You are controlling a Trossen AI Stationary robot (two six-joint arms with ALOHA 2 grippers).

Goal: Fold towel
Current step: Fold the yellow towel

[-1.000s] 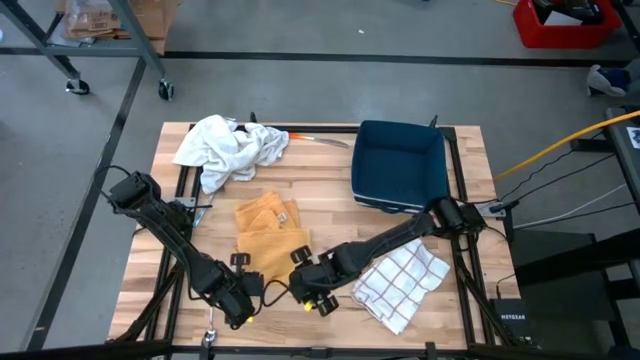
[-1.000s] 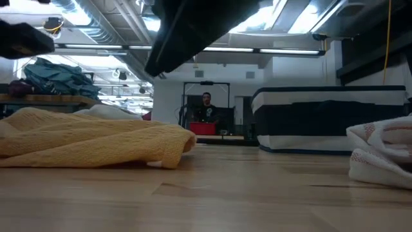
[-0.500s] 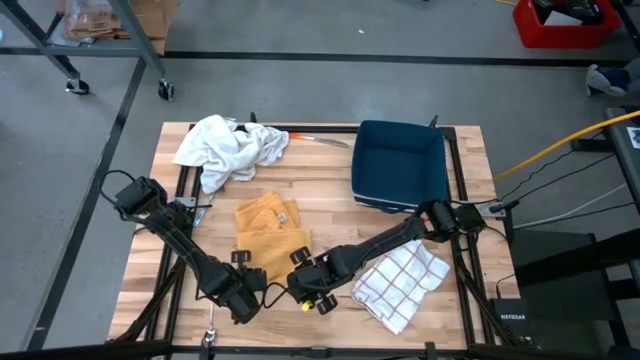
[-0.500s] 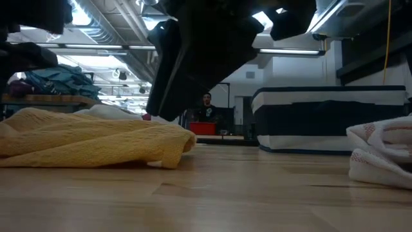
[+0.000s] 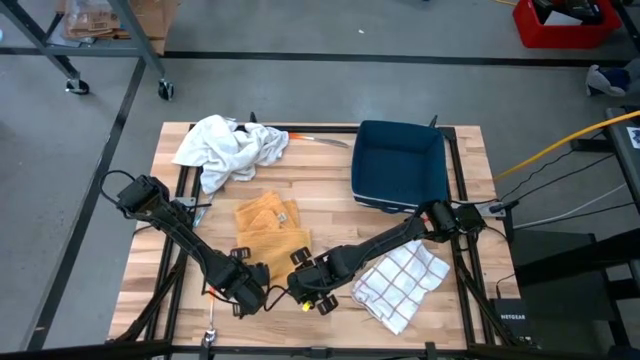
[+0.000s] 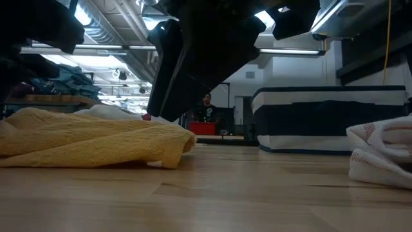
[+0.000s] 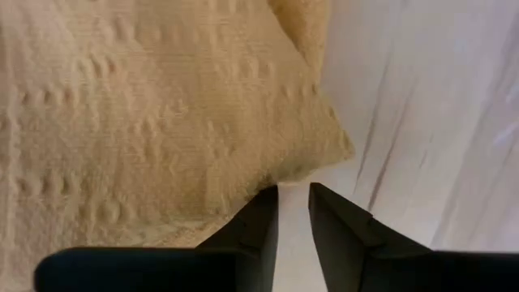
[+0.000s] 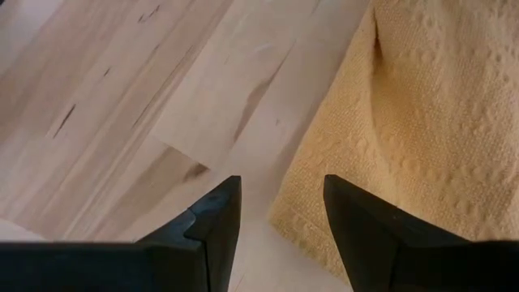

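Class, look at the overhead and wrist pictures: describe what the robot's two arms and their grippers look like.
Both arms are dark and jointed. The left gripper and right gripper each have two dark, flat, tapering fingers. A small yellow part shows beside the right gripper from above.

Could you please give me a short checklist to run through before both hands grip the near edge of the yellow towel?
1. Left hand at the yellow towel's near corner, fingers narrowly apart, nothing between them: ok.
2. Right hand open beside the other near corner, towel edge not yet between its fingers: not ok.
3. Bare wooden table beyond the towel for the fold: ok.
4. White towel, navy bin and checked cloth lie apart from the yellow towel: ok.
5. Towel lying flat: not ok, already bunched.
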